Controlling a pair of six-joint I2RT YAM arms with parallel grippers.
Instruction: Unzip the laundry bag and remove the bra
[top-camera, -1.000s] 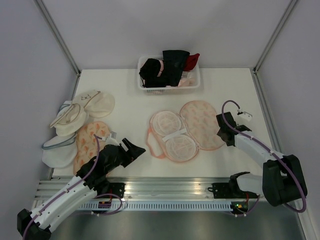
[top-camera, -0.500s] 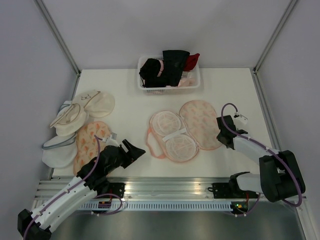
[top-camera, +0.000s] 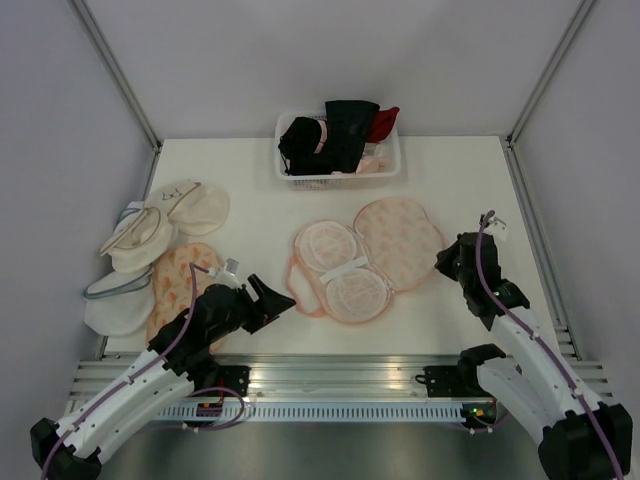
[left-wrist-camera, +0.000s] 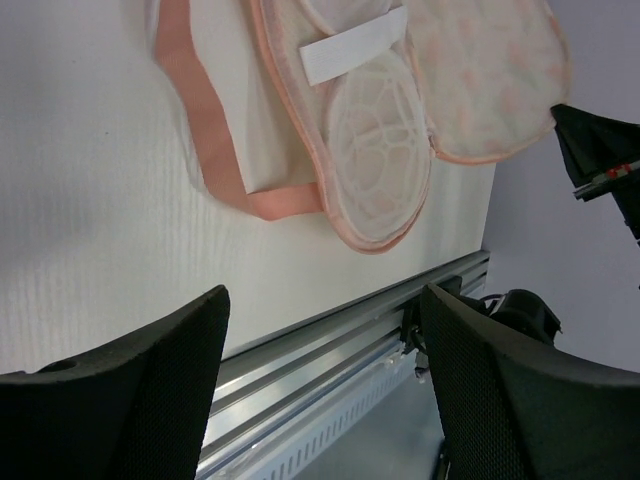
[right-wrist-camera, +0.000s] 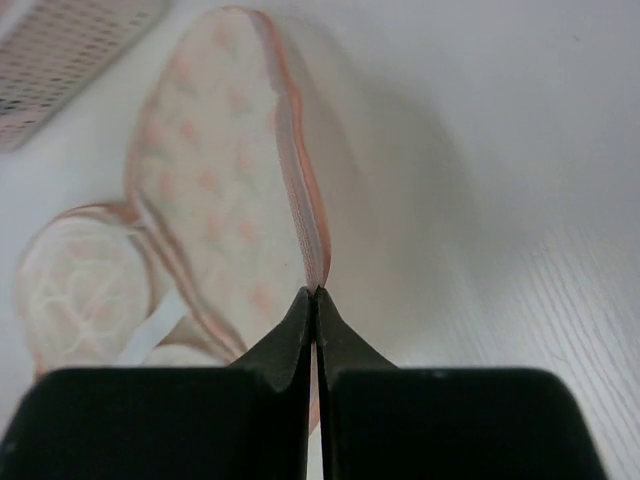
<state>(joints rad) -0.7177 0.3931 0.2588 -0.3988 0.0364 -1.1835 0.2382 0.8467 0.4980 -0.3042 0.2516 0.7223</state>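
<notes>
The laundry bag (top-camera: 400, 235) lies unzipped in the middle of the table, its printed flap folded out to the right and two white mesh cups (top-camera: 340, 265) showing inside. My right gripper (top-camera: 446, 262) is shut on the pink zipper edge of that flap (right-wrist-camera: 300, 200), which stands up between its closed tips (right-wrist-camera: 315, 292). My left gripper (top-camera: 280, 300) hangs open near the front left, nothing between its fingers (left-wrist-camera: 150, 380); the bag (left-wrist-camera: 380, 170) lies ahead of it. A black bra with pink trim (top-camera: 303, 140) lies in the white basket (top-camera: 290, 172).
The basket at the back also holds another black garment (top-camera: 350, 120), a red one (top-camera: 383, 122) and a pink one. Cream domed pouches (top-camera: 165, 215) and a smaller orange printed pouch (top-camera: 180, 280) are piled at the left. A metal rail (top-camera: 330, 375) runs along the front edge.
My right gripper has closed on the bag's right edge and has moved up and slightly to the left. The bag has shifted slightly left. The left arm has barely moved.
</notes>
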